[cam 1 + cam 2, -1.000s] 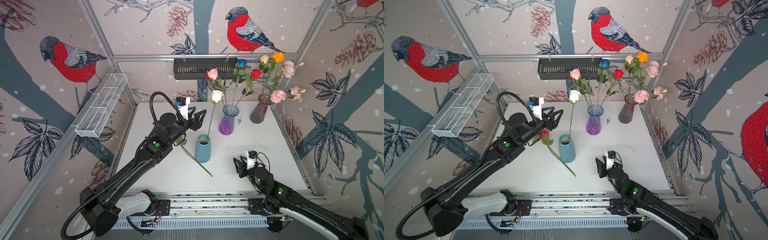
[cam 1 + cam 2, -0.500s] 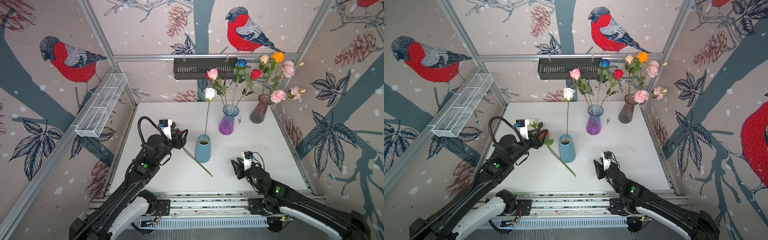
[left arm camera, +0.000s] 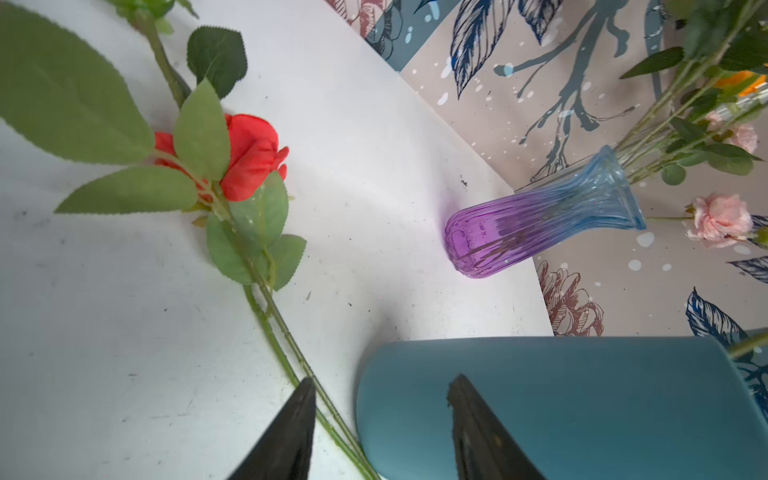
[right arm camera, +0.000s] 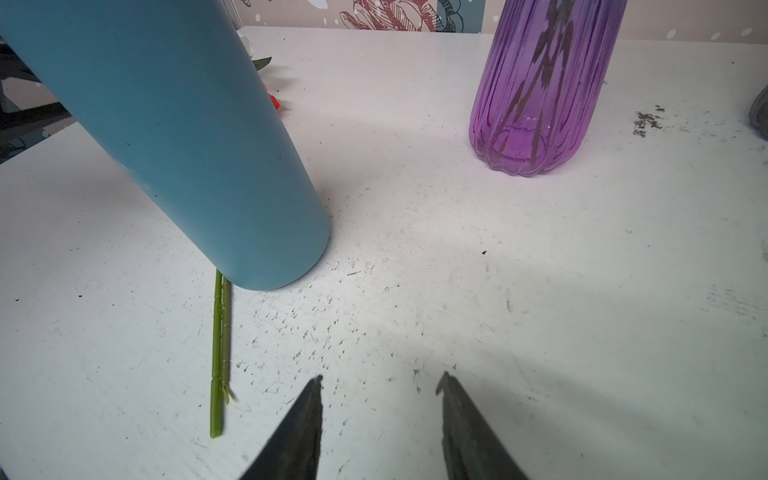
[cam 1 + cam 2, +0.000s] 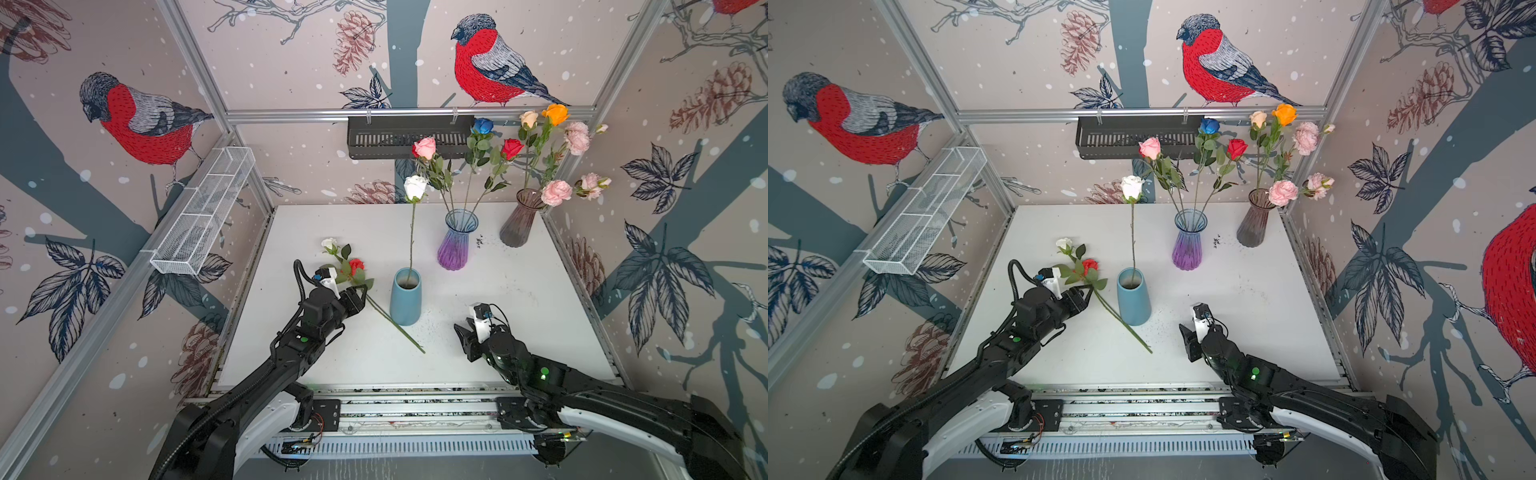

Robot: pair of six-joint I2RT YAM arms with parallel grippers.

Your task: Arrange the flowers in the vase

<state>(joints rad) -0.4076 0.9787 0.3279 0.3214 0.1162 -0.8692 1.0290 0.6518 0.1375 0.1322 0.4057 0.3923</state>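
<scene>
Where both top views look down on the white counter [image 5: 536, 299], I count three vases. The matte blue tapered vase [image 5: 405, 300] holds one long-stemmed white rose [image 5: 415, 188], standing upright. The ribbed glass vase fading from blue to purple [image 5: 456, 245] holds a pink rose [image 5: 424, 147], a blue rose [image 5: 482, 126] and a red rose [image 5: 512, 147]. The smoky grey glass vase [image 5: 519, 220] at the back right holds a cream rose [image 5: 528, 118], an orange rose [image 5: 556, 113] and ruffled pink sprays [image 5: 556, 192]. Left of the blue vase, a loose red rose [image 5: 355, 265] and a smaller loose white rose [image 5: 329, 243] lie flat on the counter, their stems [image 5: 411, 340] side by side. My left claw [image 5: 360, 297] sits low at those stems; my right claw [image 5: 462, 330] is well apart from them.

From the left wrist, the left claw is released: its fingers stand apart, and both stems pass just inside one finger, ungripped.

From the right wrist, the right claw is likewise spread over bare counter, with nothing between its fingers; the stem ends run in behind the blue vase's foot.
</scene>
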